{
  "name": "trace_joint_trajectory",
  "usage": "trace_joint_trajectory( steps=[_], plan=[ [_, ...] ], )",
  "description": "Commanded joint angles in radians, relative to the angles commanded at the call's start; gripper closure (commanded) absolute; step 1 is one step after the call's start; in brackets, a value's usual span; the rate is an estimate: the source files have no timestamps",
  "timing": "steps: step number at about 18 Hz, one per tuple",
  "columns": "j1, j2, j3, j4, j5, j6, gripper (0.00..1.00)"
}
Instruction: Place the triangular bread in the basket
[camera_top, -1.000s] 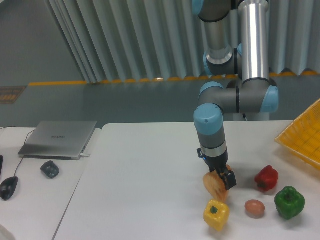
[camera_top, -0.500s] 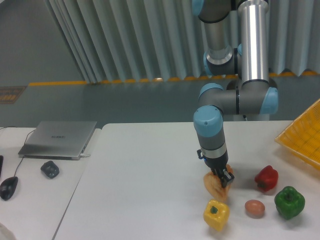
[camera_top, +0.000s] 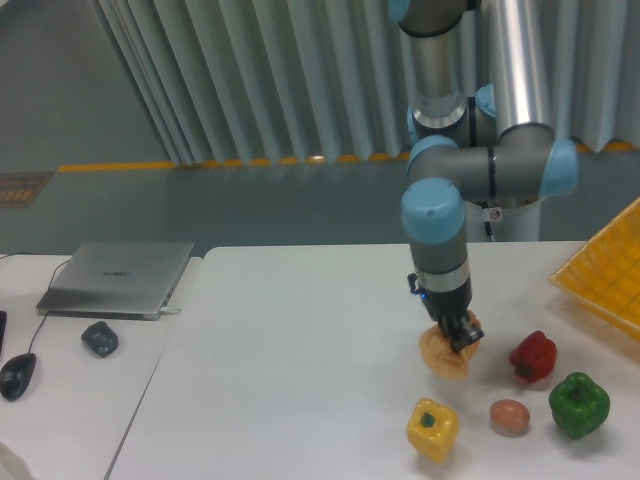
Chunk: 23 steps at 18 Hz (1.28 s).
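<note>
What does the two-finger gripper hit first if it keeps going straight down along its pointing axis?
The two-finger gripper points down and is already shut on the orange-tan triangular bread. Going on, the bread would likely meet the white table just below; whether it is lifted clear is hard to judge from this view.

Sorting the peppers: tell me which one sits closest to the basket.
The red pepper. It lies just below the yellow basket, nearer than the green pepper or the yellow pepper.
</note>
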<state>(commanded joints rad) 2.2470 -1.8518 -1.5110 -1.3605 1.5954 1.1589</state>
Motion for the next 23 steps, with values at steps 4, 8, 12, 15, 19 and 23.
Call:
trace_joint_trajectory(
  steps=[4, 8, 12, 15, 19, 23],
  plan=[
    [0.055, 0.031, 0.0, -0.045, -0.002, 0.08, 0.91],
    [0.14, 0.048, -0.005, -0.061, 0.0, 0.264, 0.91],
    [0.265, 0.069, -0.014, -0.065, 0.0, 0.471, 0.89],
    [0.345, 0.069, -0.012, -0.068, 0.001, 0.58, 0.89],
    [0.453, 0.068, -0.017, -0.066, 0.002, 0.76, 0.88],
    [0.528, 0.062, -0.014, -0.058, -0.005, 0.867, 0.62]
  ],
)
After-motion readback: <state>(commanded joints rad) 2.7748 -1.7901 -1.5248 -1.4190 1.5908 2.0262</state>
